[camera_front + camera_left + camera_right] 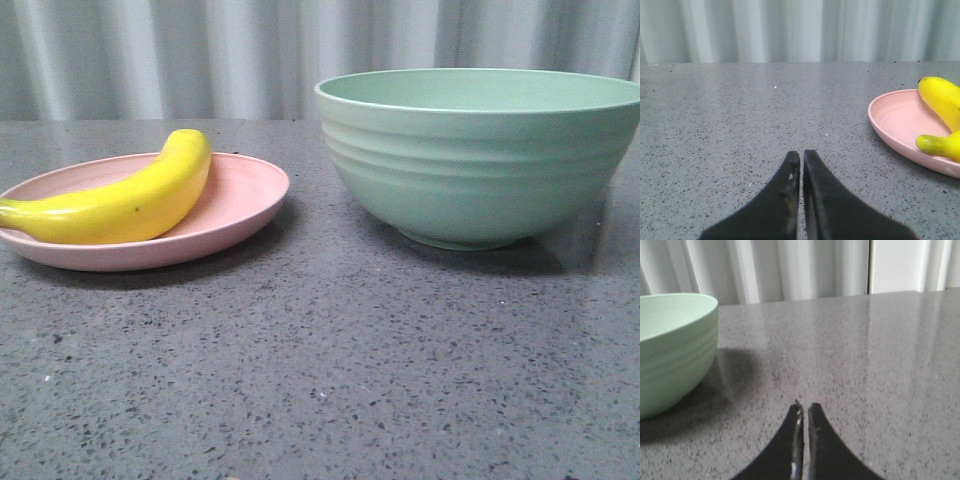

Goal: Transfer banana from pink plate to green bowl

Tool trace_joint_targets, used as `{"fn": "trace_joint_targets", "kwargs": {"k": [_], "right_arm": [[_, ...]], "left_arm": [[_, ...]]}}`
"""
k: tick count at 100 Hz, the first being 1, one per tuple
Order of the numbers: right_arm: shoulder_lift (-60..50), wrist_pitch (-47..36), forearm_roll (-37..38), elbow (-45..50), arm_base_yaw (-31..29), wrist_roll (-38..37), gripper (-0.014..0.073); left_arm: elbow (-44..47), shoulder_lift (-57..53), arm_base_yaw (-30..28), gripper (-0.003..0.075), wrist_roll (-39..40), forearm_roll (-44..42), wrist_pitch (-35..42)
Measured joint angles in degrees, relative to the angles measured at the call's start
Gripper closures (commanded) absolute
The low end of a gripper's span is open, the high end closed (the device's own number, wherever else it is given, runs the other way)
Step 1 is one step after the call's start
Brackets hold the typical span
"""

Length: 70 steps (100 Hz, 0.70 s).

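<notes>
The yellow banana (pixel 130 200) lies in the pink plate (pixel 245 195) at the left of the table. The green bowl (pixel 480 160) stands to its right and looks empty as far as its inside shows. Neither gripper shows in the front view. In the left wrist view my left gripper (pixel 801 154) is shut and empty, low over bare table, with the pink plate (pixel 895 120) and banana (pixel 942 97) off to one side. In the right wrist view my right gripper (pixel 805 406) is shut and empty, with the green bowl (pixel 675 345) off to one side.
The table (pixel 320 370) is a speckled grey stone top. A pale pleated curtain (pixel 250 50) hangs behind its far edge. A dark shadow lies under the bowl.
</notes>
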State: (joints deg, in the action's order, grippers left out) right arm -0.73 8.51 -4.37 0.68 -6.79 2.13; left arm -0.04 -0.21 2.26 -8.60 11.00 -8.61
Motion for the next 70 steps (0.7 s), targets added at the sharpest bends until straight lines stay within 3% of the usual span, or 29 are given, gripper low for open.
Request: {"fn": "trace_joint_targets", "kwargs": {"k": [30, 55, 62, 70], "right_arm": [[6.1, 8.4, -0.6, -7.8, 0.0, 0.0, 0.0661], [17.4, 9.7, -1.1, -15.1, 0.0, 0.0, 0.0655], [19.0, 6.8, -1.3, -15.5, 0.0, 0.0, 0.0655], [20.0, 4.7, -1.4, -15.5, 0.0, 0.0, 0.0655]], "left_arm": [[-9.7, 6.6, 0.0, 0.0741, 0.0, 0.1, -1.8], [-13.1, 15.8, 0.0, 0.0736, 0.0, 0.1, 4.5], [-13.2, 17.6, 0.0, 0.0677, 0.0, 0.1, 5.5], [-13.2, 19.2, 0.0, 0.0491, 0.0, 0.1, 6.0]]}}
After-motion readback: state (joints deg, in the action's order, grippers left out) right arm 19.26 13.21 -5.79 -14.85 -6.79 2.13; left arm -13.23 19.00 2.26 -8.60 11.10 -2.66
